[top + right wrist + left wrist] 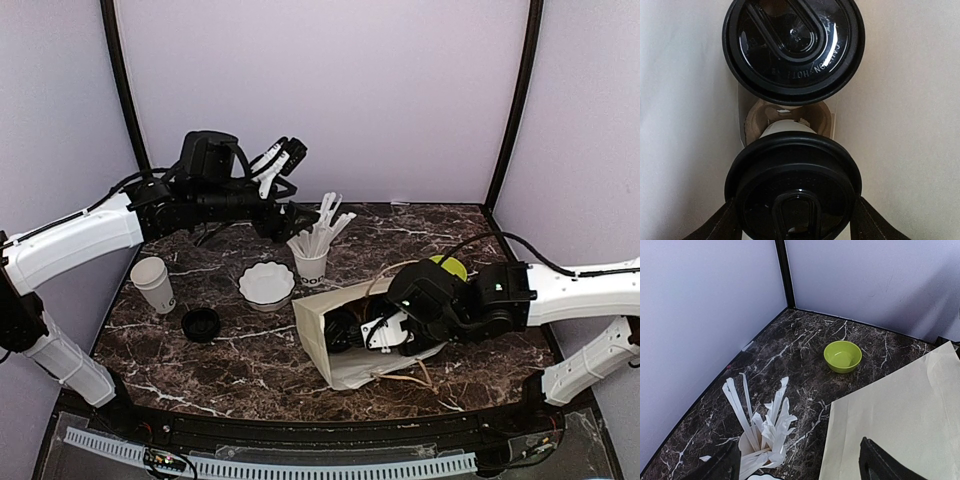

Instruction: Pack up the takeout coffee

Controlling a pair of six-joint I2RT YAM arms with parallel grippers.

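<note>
Two grippers, both with jaws apart, so take them from the left. Your left gripper [283, 160] hangs high over the rear-left part of the table, spread wide with nothing in it. Its wrist view looks down past its dark fingers [880, 462] onto the cup of straws [760, 440].

On the marble table [230, 370] below, a lidless paper cup [152, 283] stands upright at the far left. A loose black lid [201, 323] lies just beside it toward the front. Next comes the white scalloped bowl [267, 284], with the cup of straws close behind it to the right.

Right of those, the paper bag [318, 345] stands upright with its mouth facing up. Your right wrist view looks into it. The two takeout cups sit in a brown cardboard carrier [757, 117], black lids facing the camera. The far cup [793, 45] shows above and the near cup [792, 185] below.

Your right gripper [795, 207] is inside the bag's mouth. Its fingers [715, 225] stand well apart, one on each side of the near cup's lid, right at the rim. You cannot tell whether they press on it or only flank it.

Behind the right arm, a green bowl [452, 266] sits on the table, partly hidden.
</note>
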